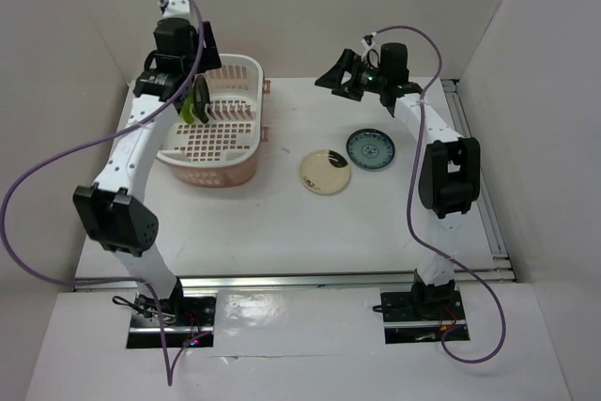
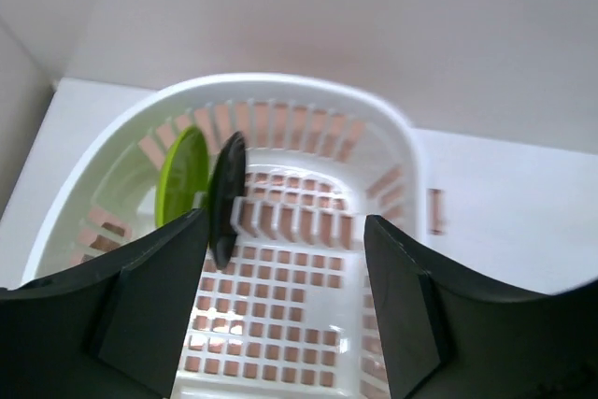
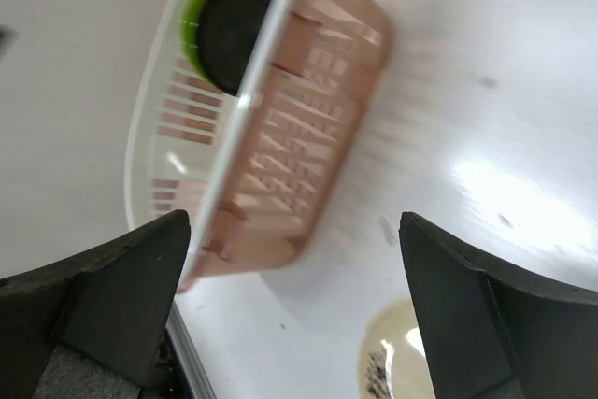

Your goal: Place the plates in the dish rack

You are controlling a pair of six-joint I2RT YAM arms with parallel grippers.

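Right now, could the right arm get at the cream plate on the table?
Probably yes. The right gripper is open, and the cream plate lies flat, uncovered, apart from the blue plate.

No readable text, label or number on anything here

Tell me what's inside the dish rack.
The lime green plate and black plate stand on edge, side by side, in the dish rack. The left gripper hides where their bottom edges seat.
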